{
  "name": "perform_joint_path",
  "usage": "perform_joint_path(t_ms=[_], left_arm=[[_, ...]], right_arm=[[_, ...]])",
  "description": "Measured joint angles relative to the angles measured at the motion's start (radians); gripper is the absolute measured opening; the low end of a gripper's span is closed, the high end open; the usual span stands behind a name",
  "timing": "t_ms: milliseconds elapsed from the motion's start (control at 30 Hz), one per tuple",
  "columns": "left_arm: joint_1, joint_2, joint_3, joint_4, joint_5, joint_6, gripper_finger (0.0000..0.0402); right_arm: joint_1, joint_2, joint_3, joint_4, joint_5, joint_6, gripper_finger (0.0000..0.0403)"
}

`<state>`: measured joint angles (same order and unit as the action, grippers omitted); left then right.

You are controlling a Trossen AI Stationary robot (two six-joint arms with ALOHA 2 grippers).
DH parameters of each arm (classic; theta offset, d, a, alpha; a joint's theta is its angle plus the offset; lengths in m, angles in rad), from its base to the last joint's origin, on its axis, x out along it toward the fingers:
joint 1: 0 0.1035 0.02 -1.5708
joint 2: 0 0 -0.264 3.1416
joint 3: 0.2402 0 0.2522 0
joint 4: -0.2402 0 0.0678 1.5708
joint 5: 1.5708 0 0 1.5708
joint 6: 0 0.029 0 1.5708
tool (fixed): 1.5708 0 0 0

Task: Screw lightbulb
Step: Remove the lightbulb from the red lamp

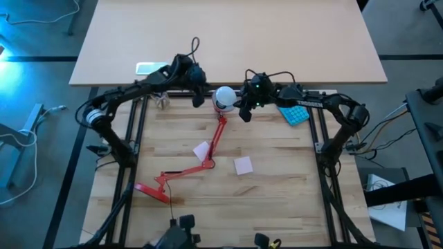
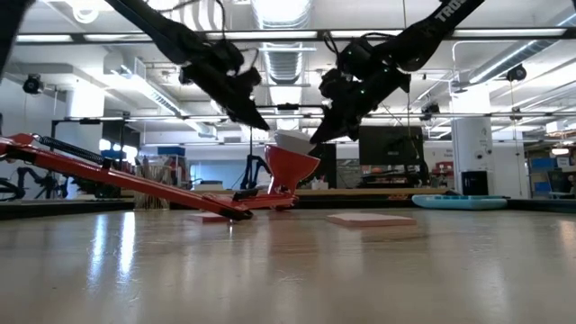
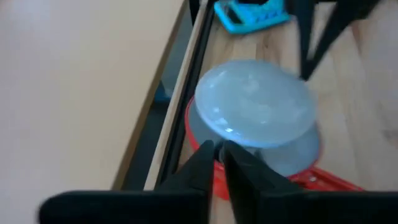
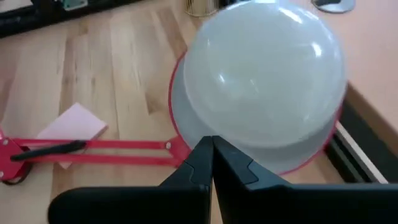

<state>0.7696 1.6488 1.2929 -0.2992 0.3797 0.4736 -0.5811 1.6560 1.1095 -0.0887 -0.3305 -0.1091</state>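
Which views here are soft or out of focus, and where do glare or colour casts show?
Left wrist view: soft all over, the lightbulb smeared and bluish. Right wrist view: sharper, small highlights on the bulb, own fingers dark and blurred up close. Low view: backlit by ceiling lights, both arms silhouettes, sheen on the table. High view: blue cast at the left edge.

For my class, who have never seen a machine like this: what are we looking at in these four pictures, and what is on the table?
It is a robot with two dark arms at a wooden table. One picture looks straight down, one looks level across the tabletop, and two come from cameras on the wrists. A red desk lamp lies there with its shade facing up and the white lightbulb sitting in it. The left gripper and the right gripper, both with fingers together, meet at the shade's rim. Two pink sticky notes and a blue calculator lie nearby.
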Motion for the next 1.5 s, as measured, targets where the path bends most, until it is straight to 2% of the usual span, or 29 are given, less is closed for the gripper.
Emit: perform_joint_path(t_ms=[67,233,367,633,867,967,1100,1167,1333,1500], left_arm=[[0.005,0.054,0.041,-0.018,0.003,0.006,0.0013],[0.008,0.184,0.165,-0.061,0.003,0.02,0.0012],[0.005,0.235,0.232,-0.118,0.005,0.045,0.0002],[-0.002,0.226,0.238,-0.204,0.005,0.045,0.0],[-0.042,0.197,0.236,-0.316,-0.005,0.049,0.0],[-0.044,0.172,0.234,-0.343,-0.05,0.059,0.0],[-0.034,0.151,0.234,-0.334,-0.105,0.06,0.0],[-0.034,0.151,0.234,-0.326,-0.109,0.06,0.0],[-0.042,0.155,0.234,-0.326,-0.103,0.059,0.0],[-0.063,0.155,0.234,-0.338,-0.101,0.044,0.0]], right_arm=[[0.002,0.013,0.008,-0.018,-0.001,0.014,0.0002],[0.008,0.023,0.024,-0.065,-0.009,0.005,0.0002],[0.003,0.023,0.024,-0.06,-0.007,0.003,0.0002],[-0.029,0.023,0.029,-0.048,0.12,-0.046,0.0002],[-0.066,0.023,0.029,-0.04,0.145,-0.047,0.0002],[-0.068,0.02,0.029,-0.065,0.136,-0.047,0.0002],[-0.038,0.021,0.029,-0.091,0.01,-0.02,0.0002],[-0.009,0.027,0.029,-0.086,-0.016,-0.016,0.0002],[0.043,0.031,0.029,-0.057,-0.012,-0.018,0.0002],[0.045,0.032,0.031,-0.036,0.018,-0.012,0.0002]])
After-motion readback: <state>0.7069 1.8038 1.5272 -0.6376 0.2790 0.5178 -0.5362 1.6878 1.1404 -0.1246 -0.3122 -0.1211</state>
